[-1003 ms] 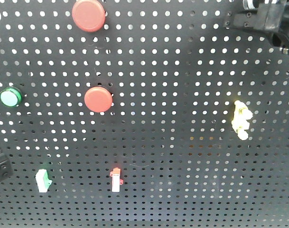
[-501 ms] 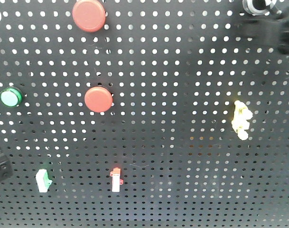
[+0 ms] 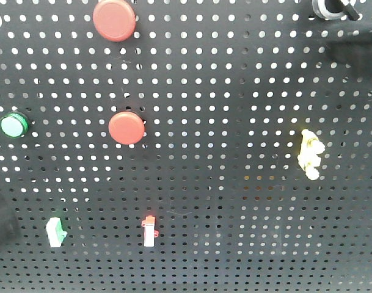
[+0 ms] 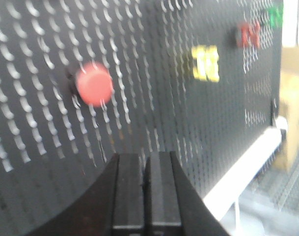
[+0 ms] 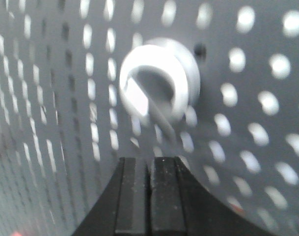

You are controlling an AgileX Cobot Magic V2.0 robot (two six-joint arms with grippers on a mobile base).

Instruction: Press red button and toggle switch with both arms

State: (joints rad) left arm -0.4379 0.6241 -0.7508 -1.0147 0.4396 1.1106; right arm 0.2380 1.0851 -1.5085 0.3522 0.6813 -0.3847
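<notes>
Left wrist view: left gripper, fingers together, off-centre from round red plastic button; you may skid off. Right gripper, also closed, may miss silver-ringed black toggle switch.

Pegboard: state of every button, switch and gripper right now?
Upper red button: nothing touching it.
Lower red button: nothing touching it.
Green button: nothing touching it; lit or not, cannot tell.
Toggle switch: knob points toward lower right.
Left gripper: shut, empty.
Right gripper: shut, empty, just below the toggle switch, appears clear of it.
</notes>
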